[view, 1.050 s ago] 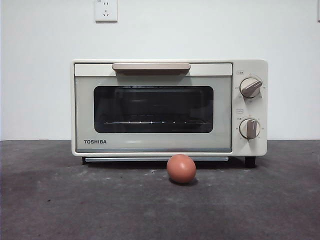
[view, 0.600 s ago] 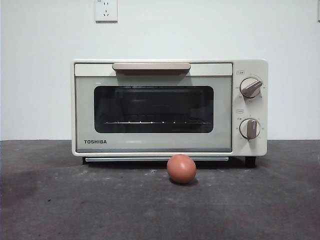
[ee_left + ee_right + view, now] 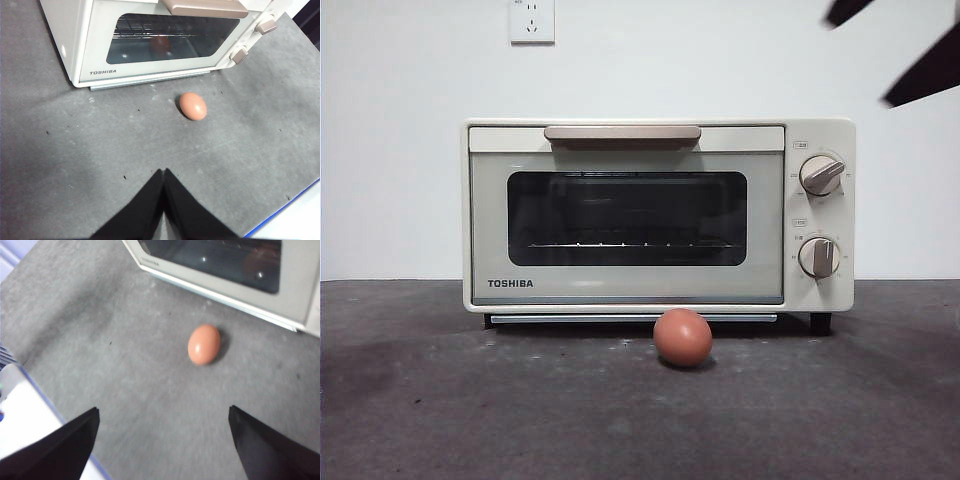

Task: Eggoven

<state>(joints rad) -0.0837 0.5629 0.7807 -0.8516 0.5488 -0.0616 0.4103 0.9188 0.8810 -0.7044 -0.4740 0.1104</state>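
Egg (image 3: 682, 337), small, smooth, reddish-brown, lies on grey tabletop (image 3: 440, 400) just before shut cream toaster oven (image 3: 658, 215). Right gripper (image 3: 162, 440) wide open, empty, high to the right of egg: should straddle it, close gently. Left gripper (image 3: 163, 176) closed, empty.

The work surface is a dark grey, matte table (image 3: 440, 400) with a slightly mottled texture, scattered pale specks and a few small dark flecks; in the left wrist view its edge carries a thin blue strip (image 3: 282, 209) with a pale floor area beyond it. Behind the table stands a plain white wall (image 3: 390, 150), meeting the tabletop along a straight horizontal line. A white wall socket (image 3: 532, 21) is mounted high on that wall, left of centre, its plate cut off by the upper picture edge in the front view.
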